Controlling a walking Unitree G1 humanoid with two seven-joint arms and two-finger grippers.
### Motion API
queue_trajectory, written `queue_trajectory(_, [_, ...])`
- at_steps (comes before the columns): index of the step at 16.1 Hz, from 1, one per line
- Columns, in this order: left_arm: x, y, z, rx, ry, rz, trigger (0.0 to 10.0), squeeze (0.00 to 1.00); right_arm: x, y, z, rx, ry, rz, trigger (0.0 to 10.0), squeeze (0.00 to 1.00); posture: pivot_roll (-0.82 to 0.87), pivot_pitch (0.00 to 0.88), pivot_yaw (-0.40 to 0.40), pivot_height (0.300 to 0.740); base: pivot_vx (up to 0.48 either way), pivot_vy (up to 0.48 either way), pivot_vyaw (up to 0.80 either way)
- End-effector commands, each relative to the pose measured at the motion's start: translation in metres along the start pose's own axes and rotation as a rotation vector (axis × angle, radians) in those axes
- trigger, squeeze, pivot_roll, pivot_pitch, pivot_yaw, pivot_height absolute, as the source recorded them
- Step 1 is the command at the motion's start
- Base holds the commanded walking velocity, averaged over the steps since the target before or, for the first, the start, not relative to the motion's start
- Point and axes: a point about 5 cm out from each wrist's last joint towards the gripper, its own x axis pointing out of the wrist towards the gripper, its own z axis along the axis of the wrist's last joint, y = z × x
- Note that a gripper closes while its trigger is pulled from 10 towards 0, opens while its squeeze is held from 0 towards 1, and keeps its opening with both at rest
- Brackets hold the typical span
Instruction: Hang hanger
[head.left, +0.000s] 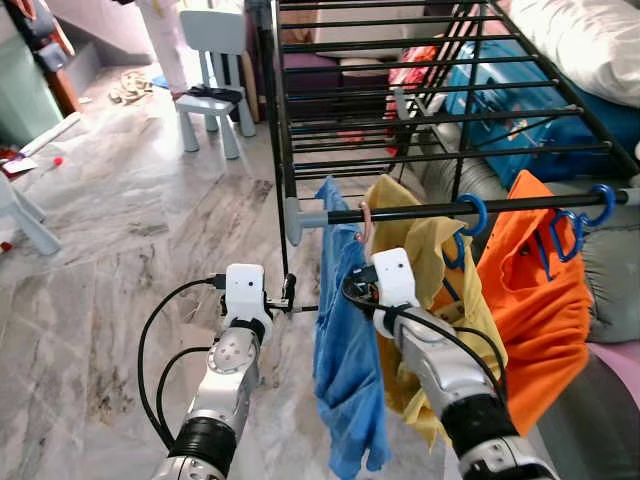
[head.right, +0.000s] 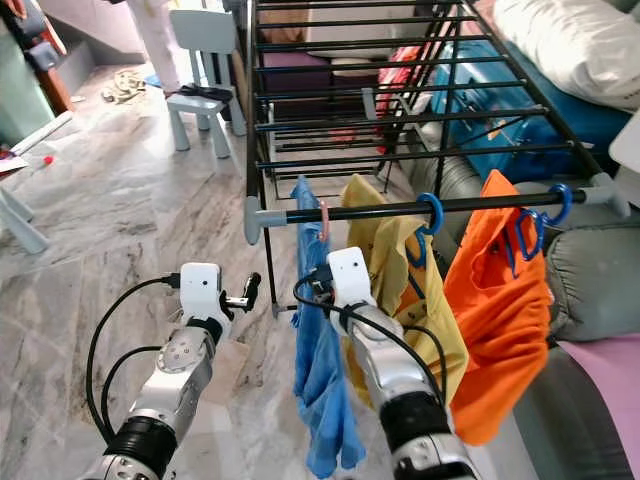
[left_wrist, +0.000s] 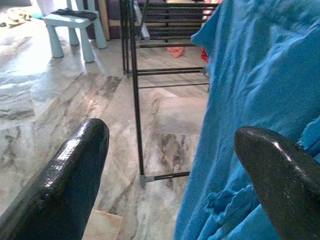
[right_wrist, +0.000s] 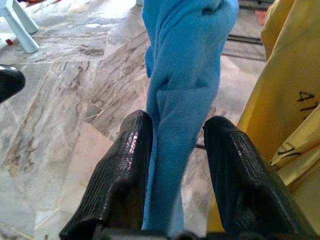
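Note:
A blue shirt (head.left: 345, 370) hangs from a pinkish hanger hook (head.left: 366, 222) that sits over the black front rail (head.left: 420, 211) of the drying rack. My right gripper (right_wrist: 179, 122) is raised just under the rail, and its fingers (right_wrist: 125, 165) are open around the blue cloth. My left gripper (left_wrist: 170, 135) is open and holds nothing. It hovers left of the shirt, near the rack's leg (head.left: 283, 250). A yellow shirt (head.left: 425, 250) and an orange shirt (head.left: 535, 300) hang further right on blue hangers (head.left: 472, 212).
The rack's black bars (head.left: 400, 90) stretch away above the rail. A grey sofa (head.left: 610, 270) with a white pillow (head.left: 590, 35) and a blue bag (head.left: 520, 110) stands on the right. A white child's chair (head.left: 213, 75) stands on the marble floor (head.left: 120, 250) at the far left.

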Motion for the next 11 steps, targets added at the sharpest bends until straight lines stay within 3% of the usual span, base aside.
queue_trajectory(1, [0.000, 0.001, 0.000, 0.005, 0.004, 0.015, 10.0, 0.00, -0.004, -0.001, 0.005, -0.030, -0.038, -0.003, 10.0, 1.00, -0.08, 0.083, 0.019, 0.740, 0.000, 0.000, 0.00])
queue_trajectory(6, [-0.002, -0.002, -0.004, 0.023, 0.021, 0.029, 10.0, 0.00, -0.022, -0.014, 0.015, -0.065, -0.137, -0.038, 10.0, 1.00, -0.09, 0.095, 0.019, 0.740, 0.000, 0.000, 0.00])
queue_trajectory(11, [-0.002, 0.002, -0.005, 0.050, 0.035, 0.065, 10.0, 0.00, -0.037, -0.010, 0.019, -0.097, -0.192, 0.006, 10.0, 1.00, -0.08, 0.094, 0.019, 0.740, 0.000, 0.000, 0.00])
